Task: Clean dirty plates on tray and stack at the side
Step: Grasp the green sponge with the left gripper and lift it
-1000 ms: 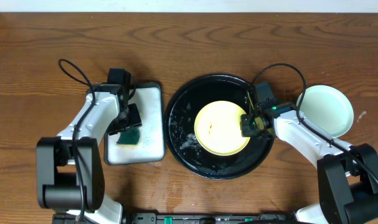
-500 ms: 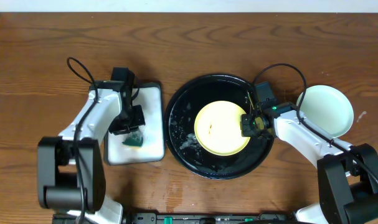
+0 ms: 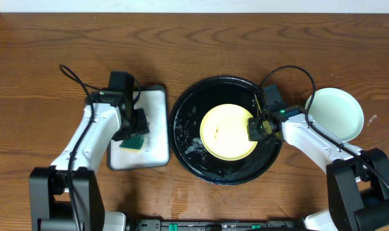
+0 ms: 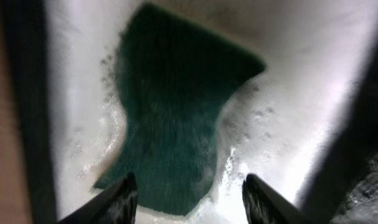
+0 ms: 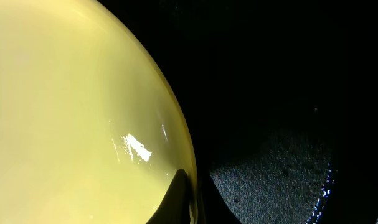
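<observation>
A pale yellow plate [image 3: 227,131] with a small red smear lies in the round black tray [image 3: 188,122]. My right gripper [image 3: 257,128] is shut on the plate's right rim. In the right wrist view the plate [image 5: 70,106] fills the left, and the gripper [image 5: 192,199] pinches its edge over the wet tray [image 5: 276,174]. A pale mint green plate [image 3: 335,114] rests on the tabletop at the right. My left gripper [image 3: 131,131] hovers open over a green sponge [image 3: 134,141]. In the left wrist view the gripper [image 4: 189,202] straddles the near end of the sponge [image 4: 176,112].
The sponge lies in foamy water in a white rectangular tray [image 3: 157,122] left of the black tray. Suds [image 3: 193,146] sit on the black tray's floor. Bare wood tabletop [image 3: 194,51] spreads behind both trays.
Half a second ago my left gripper squeezed the sponge into a small lump. It has now opened and the sponge lies flat again. The right arm and yellow plate have not moved.
</observation>
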Robot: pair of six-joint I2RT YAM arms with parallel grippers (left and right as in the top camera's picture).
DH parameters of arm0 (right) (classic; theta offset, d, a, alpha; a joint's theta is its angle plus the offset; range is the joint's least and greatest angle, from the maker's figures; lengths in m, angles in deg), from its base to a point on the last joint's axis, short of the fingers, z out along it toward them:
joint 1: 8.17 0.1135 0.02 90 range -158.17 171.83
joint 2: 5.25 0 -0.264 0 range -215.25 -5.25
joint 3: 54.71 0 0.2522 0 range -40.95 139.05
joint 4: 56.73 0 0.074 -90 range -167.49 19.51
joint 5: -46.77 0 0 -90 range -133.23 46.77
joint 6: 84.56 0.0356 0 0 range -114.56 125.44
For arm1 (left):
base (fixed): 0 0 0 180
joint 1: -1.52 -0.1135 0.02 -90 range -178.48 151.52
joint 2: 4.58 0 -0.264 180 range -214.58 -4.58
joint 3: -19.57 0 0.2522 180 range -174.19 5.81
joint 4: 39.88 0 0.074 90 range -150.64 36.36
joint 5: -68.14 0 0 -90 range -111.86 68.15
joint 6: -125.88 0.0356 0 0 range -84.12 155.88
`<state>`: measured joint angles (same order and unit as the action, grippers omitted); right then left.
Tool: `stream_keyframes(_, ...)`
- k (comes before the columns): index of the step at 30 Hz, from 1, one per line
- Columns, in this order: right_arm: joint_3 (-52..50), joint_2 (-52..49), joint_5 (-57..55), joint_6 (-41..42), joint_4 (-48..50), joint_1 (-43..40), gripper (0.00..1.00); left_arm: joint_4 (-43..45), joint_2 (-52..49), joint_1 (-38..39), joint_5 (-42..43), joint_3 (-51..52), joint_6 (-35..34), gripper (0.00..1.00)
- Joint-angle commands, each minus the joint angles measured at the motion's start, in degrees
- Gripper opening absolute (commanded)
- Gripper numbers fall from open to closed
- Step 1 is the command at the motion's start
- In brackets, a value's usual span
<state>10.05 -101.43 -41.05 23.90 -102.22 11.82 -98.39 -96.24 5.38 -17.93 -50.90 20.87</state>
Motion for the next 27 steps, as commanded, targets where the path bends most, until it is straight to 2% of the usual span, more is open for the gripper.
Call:
stream_keyframes(1, -0.9, -0.9, -1.2, 0.0, -1.0, -0.2, 0.01, 4.3, -1.7, 0.1, -1.4, 5.1, -0.3, 0.55)
stream_keyframes(3, -0.9, -0.9, -0.6, 0.0, -1.0, -0.2, 0.01, 7.0, -2.2, 0.1, -1.4, 6.7, -0.3, 0.43)
stream_keyframes(6, -0.9, -0.9, -0.2, 0.0, -1.0, -0.2, 0.01, 7.8, -2.6, 0.1, -1.3, 6.9, -0.3, 0.14)
stream_keyframes(7, -0.9, -0.9, -0.2, 0.0, -1.0, -0.2, 0.01, 7.8, -2.6, 0.1, -1.3, 6.9, -0.3, 0.08)
stream_keyframes(14, -0.9, -0.9, -0.2, 0.0, -0.8, -0.2, 0.01, 1.9, -0.3, 0.1, -1.3, 2.6, -0.3, 0.07)
stream_keyframes(16, -0.9, -0.9, -0.2, 0.0, -0.8, -0.2, 0.01, 0.6, 1.0, 0.1, -1.3, 0.9, -0.3, 0.08)
stream_keyframes(18, -0.9, -0.9, -0.2, 0.0, -0.8, -0.2, 0.01, 0.0, 2.4, 0.1, -1.4, 0.4, -0.3, 0.46)
stream_keyframes(20, -0.9, -0.9, -0.2, 0.0, -0.8, -0.2, 0.01, 0.0, 3.0, 0.1, -1.6, 0.5, -0.3, 0.55)
stream_keyframes(22, -0.9, -0.9, -0.2, 0.0, -0.8, -0.2, 0.01, 0.5, 2.7, 0.1, -2.7, 0.8, -0.2, 0.58)
stream_keyframes(27, -0.9, -0.9, -0.2, 0.0, -0.8, -0.2, 0.01, 5.2, 0.9, 0.1, -4.3, 4.7, -0.3, 0.59)
